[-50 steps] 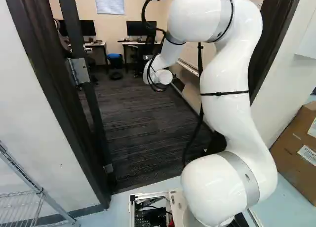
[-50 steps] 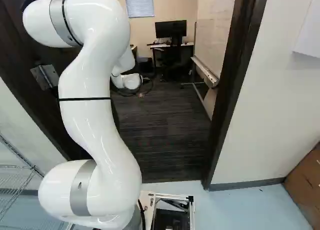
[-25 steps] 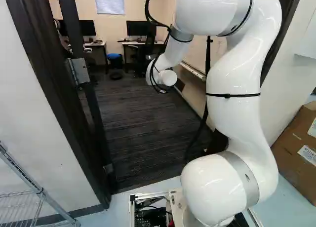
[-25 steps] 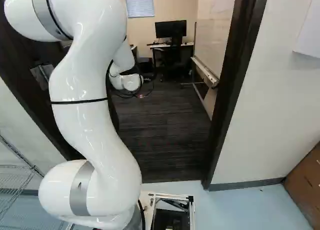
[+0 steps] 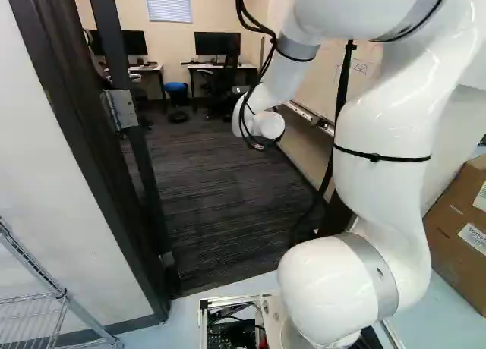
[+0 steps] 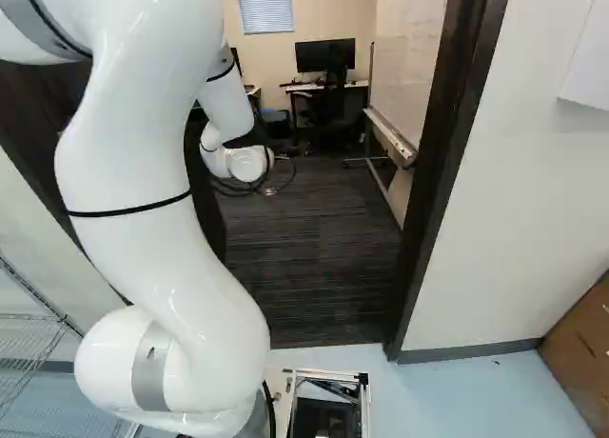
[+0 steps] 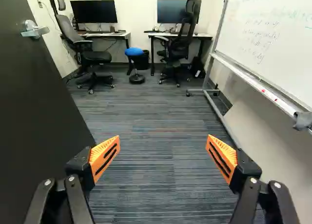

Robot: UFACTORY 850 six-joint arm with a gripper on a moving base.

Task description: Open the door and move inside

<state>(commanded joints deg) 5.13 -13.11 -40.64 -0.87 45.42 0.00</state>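
One door (image 7: 34, 117) stands open into the room, its dark face beside the fingers (image 7: 87, 170) in the wrist view; it carries one silver lever handle (image 7: 35, 30), apart from them. There are two fingers, each with one orange pad (image 7: 103, 158), spread wide with only carpet (image 7: 156, 151) showing between them. Two metal hinges show at the left of the left base view, an upper one (image 5: 121, 110) and a lower one (image 5: 167, 259). The single white arm (image 5: 387, 136) reaches through the doorway, its upper bend cut off by the edge of both base views, and the fingers are hidden from both. Ahead are two tabletops (image 7: 105, 34), two monitors (image 7: 93, 11), two office chairs (image 7: 92, 56), one blue-topped stool (image 7: 134, 52) and one black bin (image 7: 141, 61) partly hidden by the stool. The chair nearer the one whiteboard (image 7: 273, 39) covers part of its monitor, and the board's handwriting is too faint to read. One window blind (image 5: 168, 2) shows in the left base view, its top cut off, as are parts of one cardboard box (image 5: 459, 227) and one wire rack (image 5: 34, 319).
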